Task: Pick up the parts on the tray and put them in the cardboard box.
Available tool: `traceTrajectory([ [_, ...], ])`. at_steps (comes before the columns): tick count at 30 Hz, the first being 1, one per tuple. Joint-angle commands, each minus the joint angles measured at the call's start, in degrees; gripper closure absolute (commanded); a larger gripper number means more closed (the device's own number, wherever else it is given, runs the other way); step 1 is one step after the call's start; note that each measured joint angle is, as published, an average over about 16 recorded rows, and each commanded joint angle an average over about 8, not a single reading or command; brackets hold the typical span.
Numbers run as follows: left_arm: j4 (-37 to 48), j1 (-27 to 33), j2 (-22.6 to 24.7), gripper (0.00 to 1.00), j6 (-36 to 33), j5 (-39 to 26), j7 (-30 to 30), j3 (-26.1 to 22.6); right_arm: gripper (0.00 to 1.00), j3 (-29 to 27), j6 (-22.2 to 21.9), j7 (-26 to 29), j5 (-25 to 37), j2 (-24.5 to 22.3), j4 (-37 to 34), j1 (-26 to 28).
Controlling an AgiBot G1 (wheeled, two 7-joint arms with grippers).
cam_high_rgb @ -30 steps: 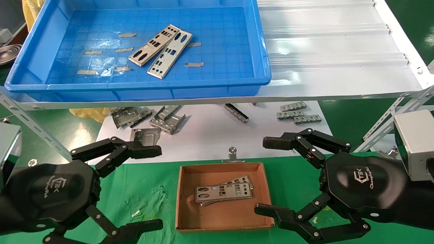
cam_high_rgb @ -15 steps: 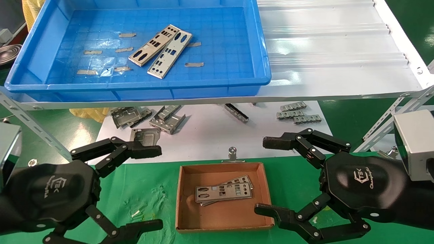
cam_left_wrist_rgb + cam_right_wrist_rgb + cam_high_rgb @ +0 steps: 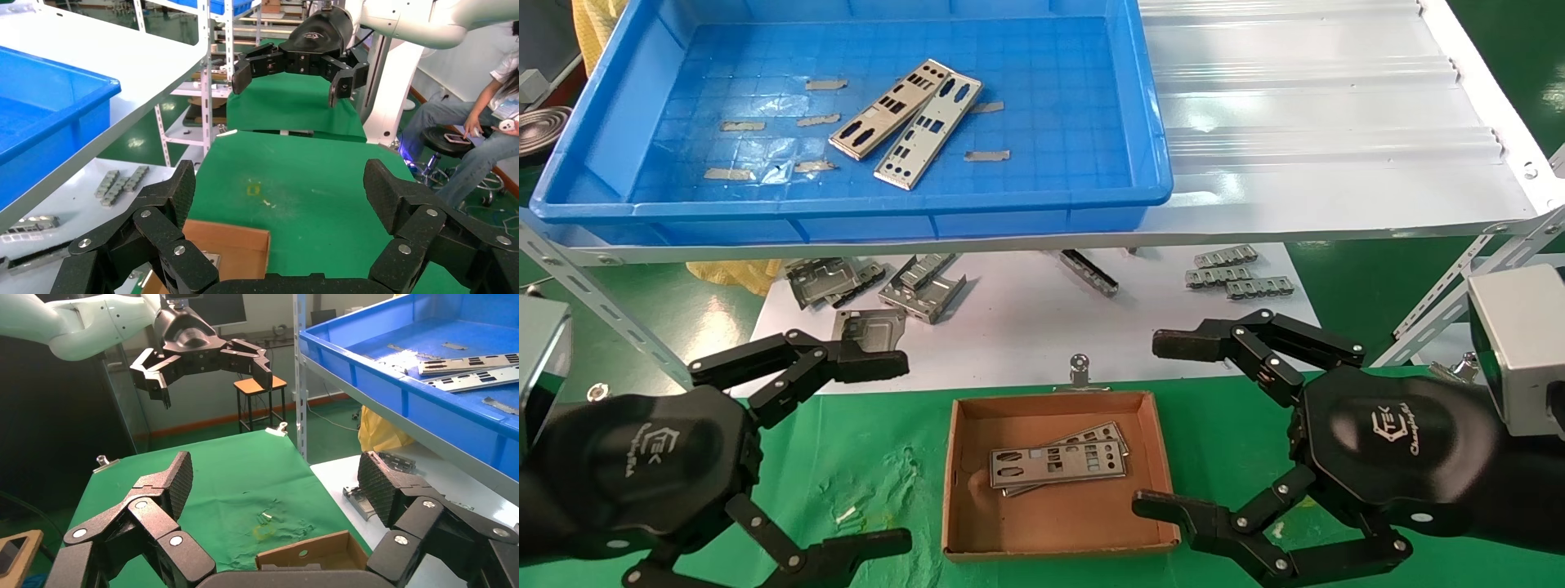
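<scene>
Two silver parts (image 3: pixel 891 109) (image 3: pixel 928 131) lie side by side, slanted, near the middle of the blue tray (image 3: pixel 846 211) on the upper shelf. In the right wrist view the same parts (image 3: pixel 471 364) show over the tray rim (image 3: pixel 392 380). The cardboard box (image 3: pixel 1050 518) sits on green cloth in front of me and holds two stacked plates (image 3: pixel 1058 461). My left gripper (image 3: pixel 896 453) hovers open to the left of the box. My right gripper (image 3: pixel 1155 423) hovers open to its right. Both hold nothing.
Bent grey brackets (image 3: pixel 878 286) and small slotted strips (image 3: pixel 1238 273) lie on the white sheet under the shelf. A white ribbed panel (image 3: pixel 1320 98) fills the shelf right of the tray. A metal clip (image 3: pixel 1079 369) stands behind the box. A seated person (image 3: pixel 483 122) is off to the side.
</scene>
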State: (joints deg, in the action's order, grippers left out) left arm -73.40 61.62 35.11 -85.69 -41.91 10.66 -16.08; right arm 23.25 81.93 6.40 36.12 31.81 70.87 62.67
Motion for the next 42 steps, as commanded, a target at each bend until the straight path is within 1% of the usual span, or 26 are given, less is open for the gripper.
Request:
traceTrajectory([
  [1, 0.00, 0.00, 0.00, 0.00, 0.00, 0.00, 0.00, 0.00, 0.00, 0.00, 0.00, 0.00, 0.00, 0.00, 0.00, 0.00],
  [42, 0.00, 0.00, 0.00, 0.00, 0.00, 0.00, 0.00, 0.00, 0.00, 0.00, 0.00, 0.00, 0.00, 0.00, 0.00, 0.00],
])
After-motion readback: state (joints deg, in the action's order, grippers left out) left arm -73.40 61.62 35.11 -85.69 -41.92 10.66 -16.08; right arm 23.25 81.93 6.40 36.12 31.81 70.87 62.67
